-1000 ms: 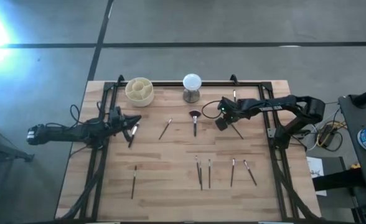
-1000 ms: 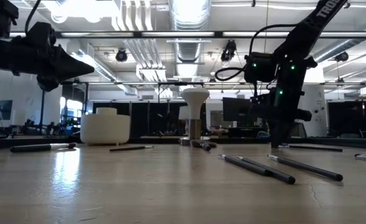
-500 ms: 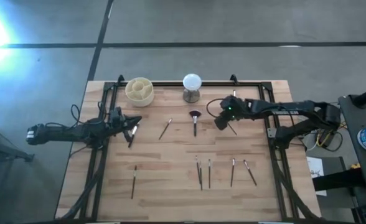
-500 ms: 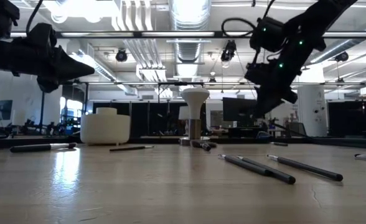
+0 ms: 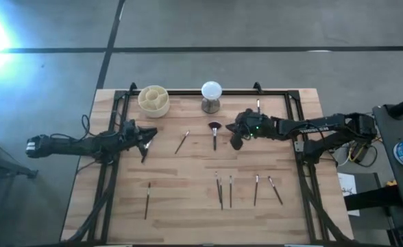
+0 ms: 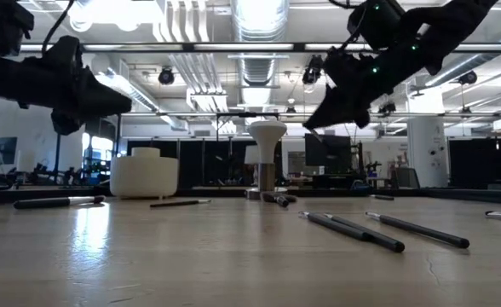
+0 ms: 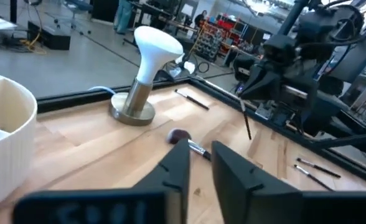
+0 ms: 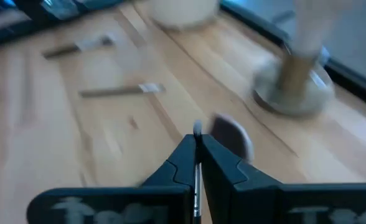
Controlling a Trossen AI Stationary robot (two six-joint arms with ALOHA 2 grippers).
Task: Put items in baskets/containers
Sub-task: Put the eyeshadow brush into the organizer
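Observation:
The cream cup (image 5: 153,99) with inner dividers stands at the far left of the table. Several thin dark brushes lie flat on the wood: a fan brush (image 5: 214,132), one (image 5: 182,142) left of it, one (image 5: 147,200) at the near left, and a row (image 5: 222,190) at the near middle. My right gripper (image 5: 234,139) hovers beside the fan brush, shut on a thin brush (image 7: 246,121). My left gripper (image 5: 147,134) hangs above the table near the left rail, open by a narrow gap, with nothing between its fingers (image 7: 177,168). A brush (image 5: 144,151) lies under it. My right gripper pinches the thin brush near its upper end (image 8: 197,134) between its two fingertips. The fingers slant down from the table's right side and lie across the brush. The brush hangs below the fingers (image 7: 276,74), a little tilted, clear of the table.
A white ball on a metal stand (image 5: 211,96) stands at the far middle, close to the fan brush. A dark rail frame (image 5: 294,110) runs along the table's far, left and right sides. One more brush (image 5: 258,104) lies by the far rail. Bare wood lies in the table's middle.
My right gripper has risen and gone toward the table's left, to beside the fan brush, tipping from pointing down to a shallow slant. The brush it holds, whose free end lay on the wood a second ago, now hangs clear of the table.

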